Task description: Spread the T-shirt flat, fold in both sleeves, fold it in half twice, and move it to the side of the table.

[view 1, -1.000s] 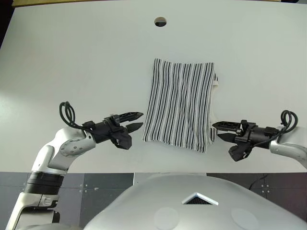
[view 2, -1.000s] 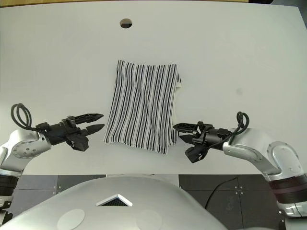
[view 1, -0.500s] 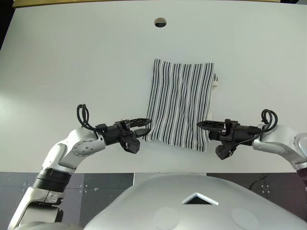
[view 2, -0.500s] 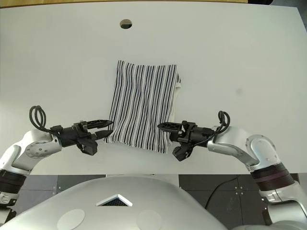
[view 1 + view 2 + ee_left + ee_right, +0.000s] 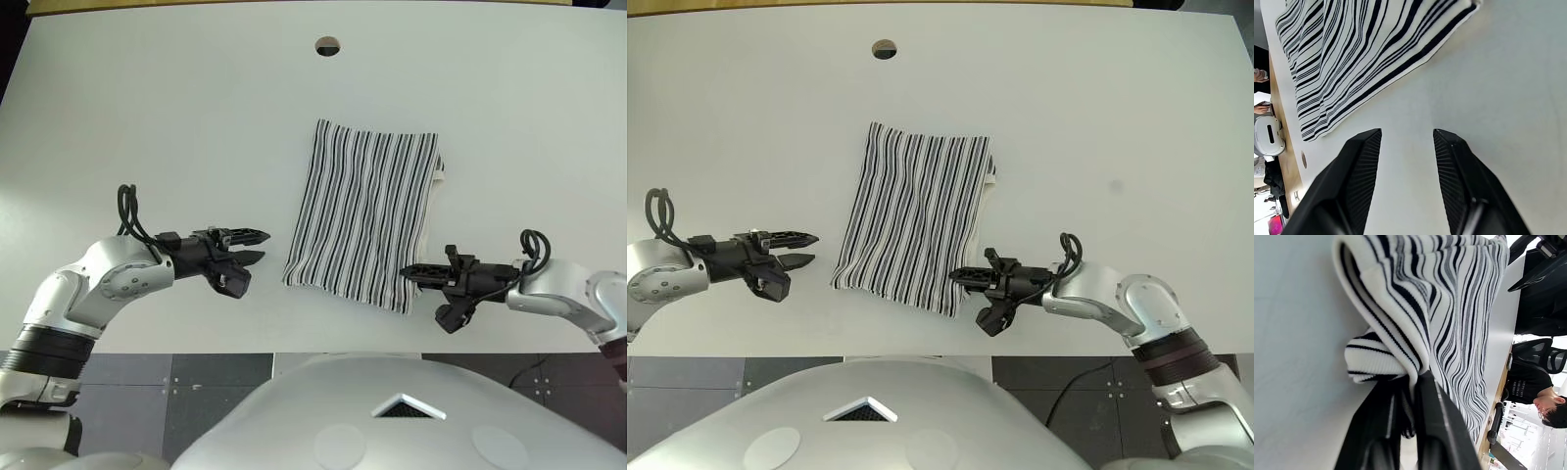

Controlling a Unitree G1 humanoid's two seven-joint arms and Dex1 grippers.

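Looks to be at the folding-in-half step, to judge by the T-shirt (image 5: 364,217) already lying as a narrow striped rectangle with no sleeve sticking out. Finds it on the worktop (image 5: 147,117) a little right of the middle, with the long side running from the near edge toward the far edge and the near hem close to the near edge. Pinches its near right corner with the right gripper (image 5: 413,272), jaws narrowed tight onto a bunched fold of cloth, as seen from the right wrist. Holds the left gripper (image 5: 257,247) partly open and empty over bare worktop, just off the shirt's near left corner and apart from it, with the fingers (image 5: 1359,166) pointing toward the cloth. Probably calls next for bringing that left gripper in to the near left corner and closing on the hem, then lifting both near corners together and carrying them toward the far hem, keeping them level to avoid a skewed fold.
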